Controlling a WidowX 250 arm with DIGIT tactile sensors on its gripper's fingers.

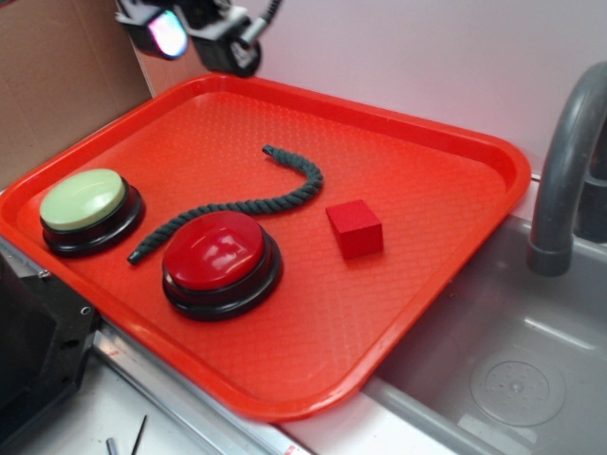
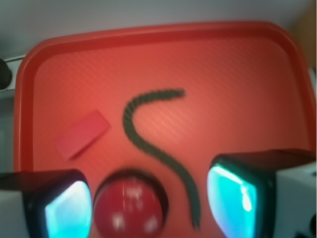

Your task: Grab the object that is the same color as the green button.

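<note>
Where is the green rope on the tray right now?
In the exterior view the green rope lies mid-tray, curving from between the green button and red button up toward the red cube, ending just left of it.

orange tray | green button | red button | rope | red cube

The scene holds one rectangular red-orange plastic tray with a textured floor. On it sit two round dome buttons on black circular bases: one pale green dome button and one glossy red dome button. There is one long, dark green twisted rope piece, lying in a wavy S-shape, and one small red cube. Beside the tray stand one grey metal sink basin and one curved grey faucet spout.
</note>
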